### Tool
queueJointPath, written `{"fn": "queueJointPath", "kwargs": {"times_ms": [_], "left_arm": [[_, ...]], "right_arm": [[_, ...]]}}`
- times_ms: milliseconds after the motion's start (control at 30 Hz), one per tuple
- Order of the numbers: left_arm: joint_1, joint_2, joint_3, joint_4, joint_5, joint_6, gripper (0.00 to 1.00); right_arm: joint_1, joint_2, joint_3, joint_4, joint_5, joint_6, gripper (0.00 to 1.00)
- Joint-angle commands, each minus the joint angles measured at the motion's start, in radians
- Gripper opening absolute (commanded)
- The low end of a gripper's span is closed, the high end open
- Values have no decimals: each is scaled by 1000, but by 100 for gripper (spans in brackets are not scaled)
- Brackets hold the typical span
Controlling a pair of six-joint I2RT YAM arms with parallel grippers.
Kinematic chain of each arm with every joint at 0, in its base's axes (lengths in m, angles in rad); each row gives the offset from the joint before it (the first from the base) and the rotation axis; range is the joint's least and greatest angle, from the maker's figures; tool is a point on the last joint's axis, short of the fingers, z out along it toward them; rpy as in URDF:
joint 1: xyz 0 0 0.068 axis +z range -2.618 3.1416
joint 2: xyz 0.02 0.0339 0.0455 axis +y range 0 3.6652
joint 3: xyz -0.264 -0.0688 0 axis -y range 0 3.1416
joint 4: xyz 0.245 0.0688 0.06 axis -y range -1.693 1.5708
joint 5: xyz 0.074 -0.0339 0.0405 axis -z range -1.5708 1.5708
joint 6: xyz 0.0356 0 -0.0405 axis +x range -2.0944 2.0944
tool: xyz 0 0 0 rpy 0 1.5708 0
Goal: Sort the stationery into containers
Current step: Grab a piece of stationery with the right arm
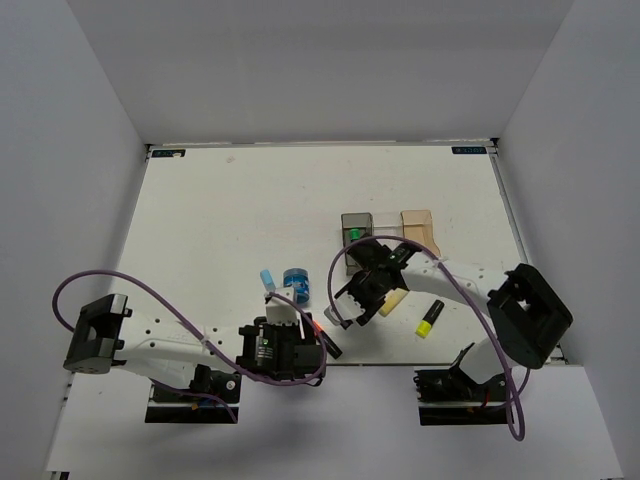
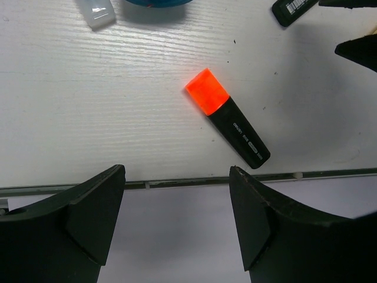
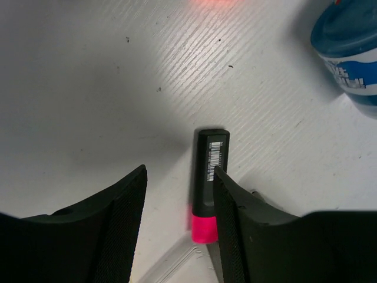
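Our left gripper (image 2: 177, 172) hangs with its jaws wide apart above the orange highlighter (image 2: 230, 121), which lies flat on the table (image 2: 88, 106) near the front edge. Our right gripper (image 3: 178, 177) is parted as well. The pink highlighter (image 3: 207, 177) lies loose on the table against one finger.

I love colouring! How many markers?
4. Green marker in the grey bin, yellow marker on the table, orange marker by the left tool, pink marker at the right tool. Arms may hide more.
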Motion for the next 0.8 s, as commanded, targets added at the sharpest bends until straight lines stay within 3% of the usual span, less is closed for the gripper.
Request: {"fn": "queueJointPath", "kwargs": {"times_ms": [0, 233, 533, 767], "left_arm": [[-7, -36, -2, -12, -30, -43, 81], [-7, -64, -26, -9, -41, -48, 81], [-12, -99, -64, -14, -43, -72, 81], [-10, -114, -73, -15, -49, -72, 81]], "right_arm": [[-11, 30, 57, -53, -37, -137, 52], [-24, 118, 149, -61, 4, -126, 52], [-20, 259, 270, -192, 47, -174, 52], [-17, 305, 256, -183, 84, -172, 52]]}}
